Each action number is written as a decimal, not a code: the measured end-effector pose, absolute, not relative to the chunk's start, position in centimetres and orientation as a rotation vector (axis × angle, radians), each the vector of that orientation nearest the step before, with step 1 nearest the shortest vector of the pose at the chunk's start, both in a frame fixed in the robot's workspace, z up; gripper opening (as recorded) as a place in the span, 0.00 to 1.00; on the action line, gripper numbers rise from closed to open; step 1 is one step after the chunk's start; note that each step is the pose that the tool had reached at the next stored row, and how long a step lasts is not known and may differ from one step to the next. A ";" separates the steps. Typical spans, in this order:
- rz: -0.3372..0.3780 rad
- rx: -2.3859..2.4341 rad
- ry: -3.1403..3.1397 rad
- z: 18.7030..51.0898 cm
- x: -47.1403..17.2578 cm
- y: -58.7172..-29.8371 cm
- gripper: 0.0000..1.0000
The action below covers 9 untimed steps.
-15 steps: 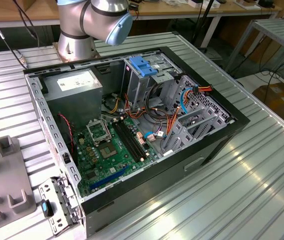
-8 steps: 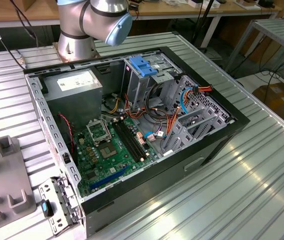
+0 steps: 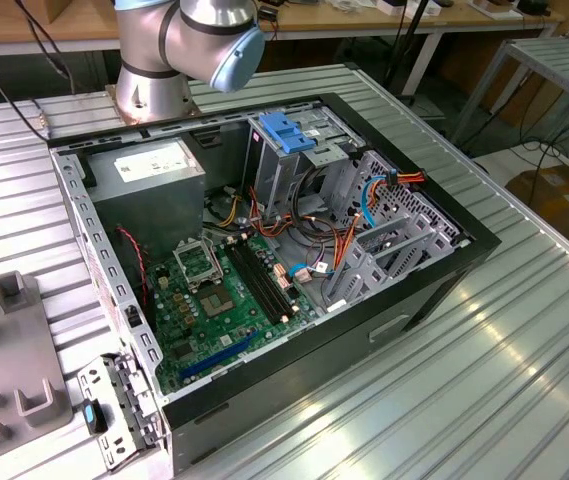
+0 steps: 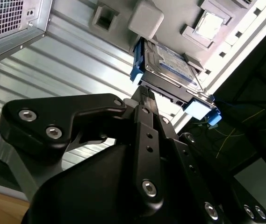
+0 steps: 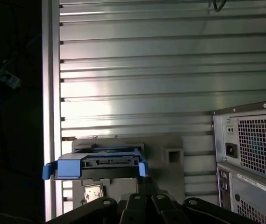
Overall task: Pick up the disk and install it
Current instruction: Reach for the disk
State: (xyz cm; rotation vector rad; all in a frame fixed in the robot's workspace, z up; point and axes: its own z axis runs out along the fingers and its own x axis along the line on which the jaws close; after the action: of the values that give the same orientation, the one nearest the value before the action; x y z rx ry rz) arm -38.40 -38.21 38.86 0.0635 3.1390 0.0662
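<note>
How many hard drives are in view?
1. The disk lies at the grey fixture just ahead of the claw, in both wrist views; the case's metal cage could hide more.

Dark metal on the disk (image 4: 170,65), with a pale label banded blue and bright blue plastic rails. Matte black across the gripper (image 4: 144,91). Green on the motherboard (image 3: 219,300), blue on the cage latch (image 3: 286,130), grey with a white sticker on the power supply (image 3: 149,170). Orange and red among the cables (image 3: 339,245). Ribbed silver over the table (image 3: 484,380); black on the computer case (image 3: 364,350).
</note>
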 end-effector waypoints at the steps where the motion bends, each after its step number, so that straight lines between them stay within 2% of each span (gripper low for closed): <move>1: 0.062 0.054 3.139 38.9 -38.4 -38.2 0.11; 3: 0.048 0.040 3.140 38.9 -38.5 -38.2 0.11; 6: -0.012 0.035 3.139 38.9 -38.7 -38.0 0.11; 9: -0.022 0.033 3.139 38.8 -38.9 -37.9 0.11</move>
State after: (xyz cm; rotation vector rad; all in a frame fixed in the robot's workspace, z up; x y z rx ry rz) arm -38.92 -37.88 38.82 0.0334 3.1395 -0.0221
